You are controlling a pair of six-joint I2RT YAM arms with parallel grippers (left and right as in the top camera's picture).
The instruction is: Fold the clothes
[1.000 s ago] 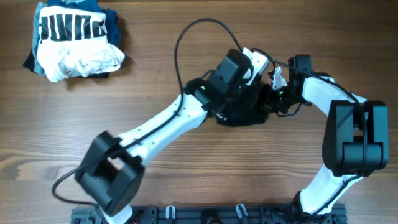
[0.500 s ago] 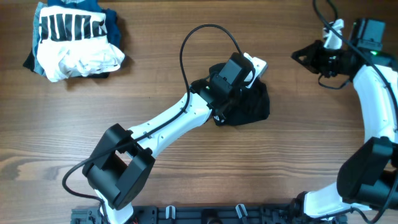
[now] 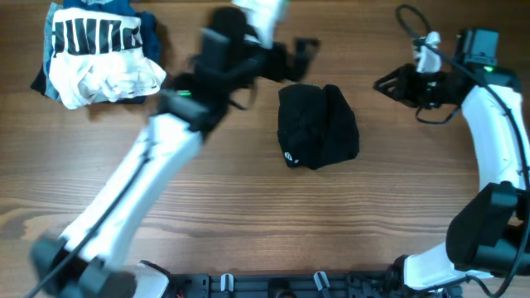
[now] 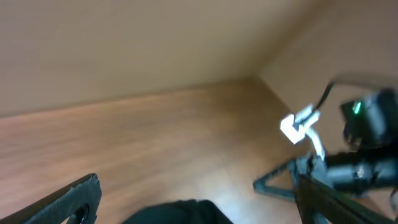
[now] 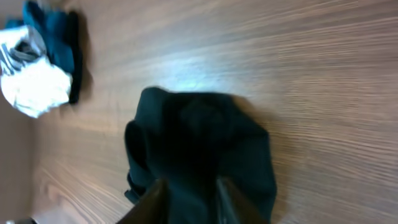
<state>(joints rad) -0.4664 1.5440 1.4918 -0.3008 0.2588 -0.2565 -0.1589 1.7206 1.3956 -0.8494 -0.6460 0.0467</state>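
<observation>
The left arm [image 3: 141, 178] is stretching from the near left edge of the table [image 3: 248, 223] diagonally up and across, blurred along its whole length. Its wrist is bending over the far side, just beyond the shirt [image 3: 319, 126]. The left gripper [image 4: 198, 185] is hanging above the wood with its jaws spread wide, and it is holding nothing. In its wrist view only the top edge of the black cloth is showing low between the two fingers [image 4: 74, 200].

The right arm [image 3: 497, 157] is rising from the near right corner and curving back towards the far right. Its gripper [image 3: 389, 83] is pointing left at the shirt, well apart from it. In the right wrist view its fingers [image 5: 155, 198] are showing blurred at the bottom edge, standing a little apart with nothing between them.

The shirt is lying alone in a rumpled black heap at the middle of the table, its small white logo [image 3: 288, 155] facing up at the near left edge. The blue and white bundle [image 3: 99, 54] is sitting in the far left corner.
</observation>
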